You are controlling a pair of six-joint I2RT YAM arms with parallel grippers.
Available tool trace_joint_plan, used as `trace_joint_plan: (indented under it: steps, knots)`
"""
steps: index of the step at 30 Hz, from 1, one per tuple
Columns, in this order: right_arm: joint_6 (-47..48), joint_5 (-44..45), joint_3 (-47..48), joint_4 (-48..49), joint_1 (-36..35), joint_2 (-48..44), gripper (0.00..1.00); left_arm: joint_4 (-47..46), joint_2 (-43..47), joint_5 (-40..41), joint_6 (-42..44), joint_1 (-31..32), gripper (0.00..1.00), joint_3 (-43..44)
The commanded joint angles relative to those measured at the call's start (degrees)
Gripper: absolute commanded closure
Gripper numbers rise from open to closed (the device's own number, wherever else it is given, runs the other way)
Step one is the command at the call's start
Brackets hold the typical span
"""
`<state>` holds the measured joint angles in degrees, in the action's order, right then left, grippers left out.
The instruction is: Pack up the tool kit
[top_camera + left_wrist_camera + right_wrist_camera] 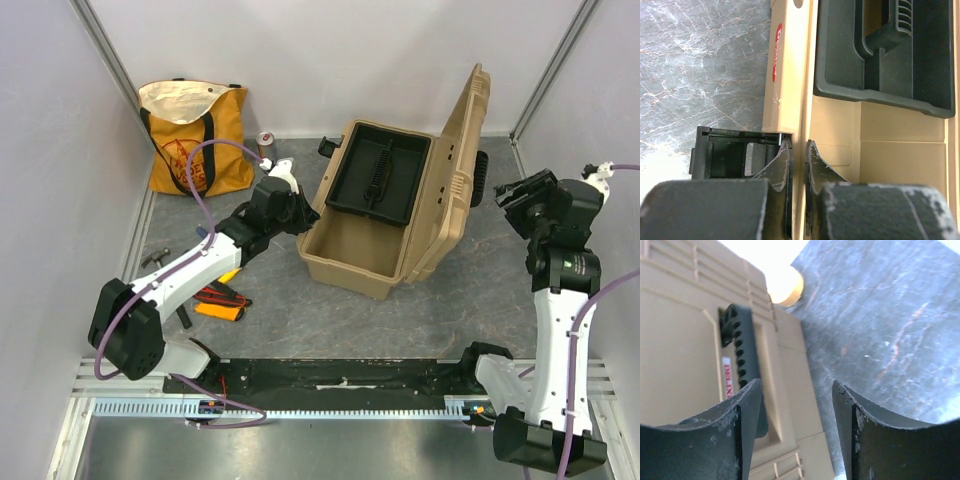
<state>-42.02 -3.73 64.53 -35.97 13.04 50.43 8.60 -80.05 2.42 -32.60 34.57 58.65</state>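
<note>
Currently the left gripper (295, 212) is pressed together on a side wall of the toolbox (350, 262). The wrist view shows one finger (777, 165) outside the tan wall and the other inside, with the wall rim pinched between them. A black latch (725, 155) sits just beside the outer finger. The black inner tray (880, 55) lies ahead of the fingertips, resting across the open box. The right gripper (515, 195) is spread with nothing between its fingers, and hangs apart from the raised lid (455, 170), on the lid's outer side. The lid's black handle (740, 355) shows just beyond its left finger. The orange-black meter (220, 302) lies on the table (450, 300) behind the left gripper, under that arm.
</note>
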Motion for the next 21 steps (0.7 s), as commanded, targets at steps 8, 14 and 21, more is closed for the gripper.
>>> trace_joint_plan:
  steps: [8, 14, 21]
  knots:
    - [3.25, 14.64, 15.16, -11.85, 0.41, -3.94, 0.16, 6.52, 1.48, 4.18, -2.03, -2.57, 0.85, -1.61]
    - [8.79, -0.62, 22.21, -9.84, -0.64, -4.82, 0.09, 6.69, 2.18, 2.24, -1.59, -2.49, 0.70, -2.14]
    - [11.16, -14.37, 21.34, -5.78, -2.40, -7.19, 0.06, 7.57, 0.25, -1.35, -0.80, -2.49, 0.56, -2.14]
